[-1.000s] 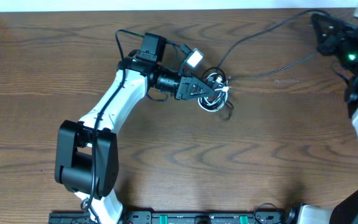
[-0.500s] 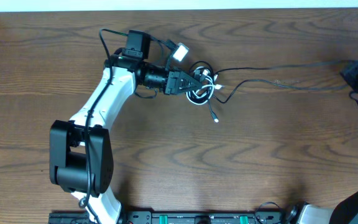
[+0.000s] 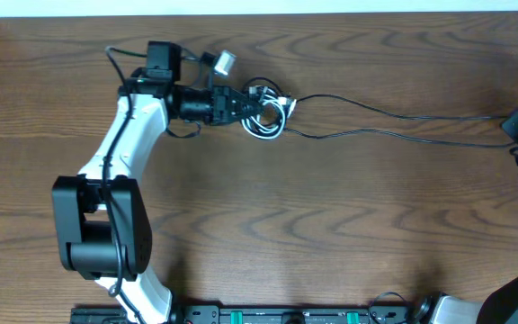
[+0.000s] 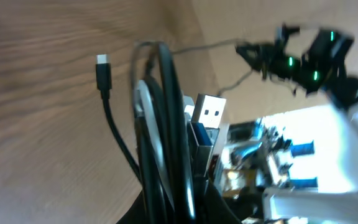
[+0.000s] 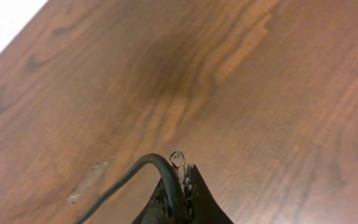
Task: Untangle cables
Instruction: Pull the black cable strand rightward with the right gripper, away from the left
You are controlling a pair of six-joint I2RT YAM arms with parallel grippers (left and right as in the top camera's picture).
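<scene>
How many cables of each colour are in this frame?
Black cables: 2
White cable: 1
Total: 3

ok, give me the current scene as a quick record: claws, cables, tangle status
surface: wooden table
left claw: shut on the cable bundle
right claw: shut on a black cable, at the table's right edge
bundle contents: black loops, white cable, silver USB plug
loose end: small plug on a black cord, not gripped
span: black strands run from the bundle across toward the right claw
status: not yet untangled; knot sits at the left claw
</scene>
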